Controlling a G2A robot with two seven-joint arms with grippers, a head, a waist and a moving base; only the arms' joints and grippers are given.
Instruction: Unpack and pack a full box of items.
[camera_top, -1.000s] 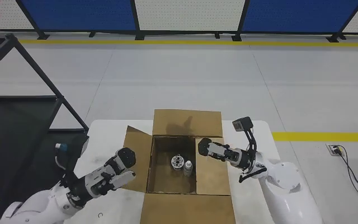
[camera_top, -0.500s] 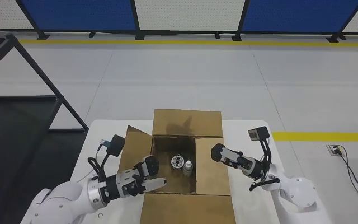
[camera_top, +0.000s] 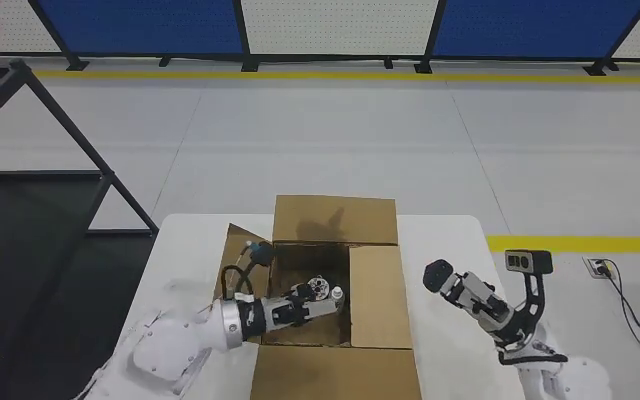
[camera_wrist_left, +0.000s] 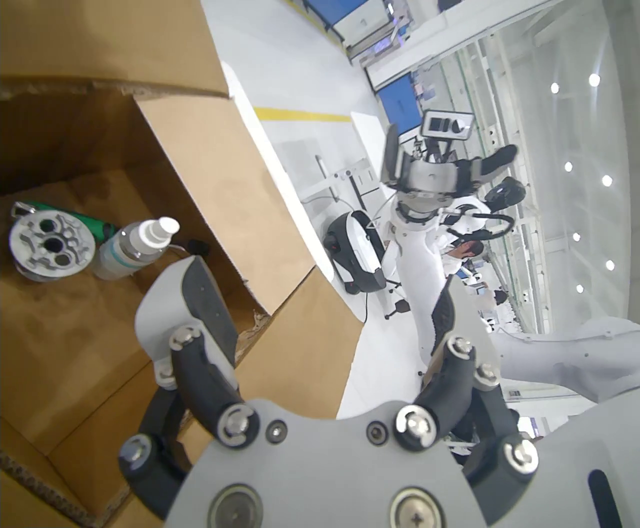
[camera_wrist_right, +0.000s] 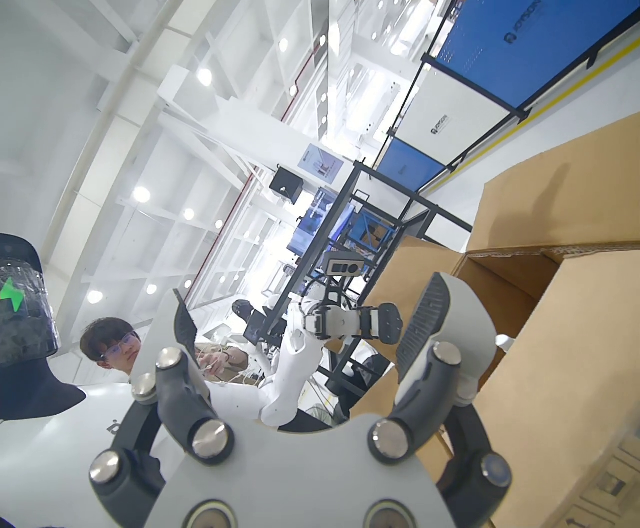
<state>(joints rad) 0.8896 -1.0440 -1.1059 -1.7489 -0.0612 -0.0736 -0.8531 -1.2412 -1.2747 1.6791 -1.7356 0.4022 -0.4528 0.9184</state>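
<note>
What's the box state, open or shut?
Open. The box has its flaps spread outward, and the bottle and metal spool show on its floor.

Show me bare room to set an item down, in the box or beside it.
Free: box floor between the spool and the left wall; table left of the left flap. Table right of the box is bare, but the right claw hangs there. Crowded: mid-box, where spool, bottle and left claw cluster.
</note>
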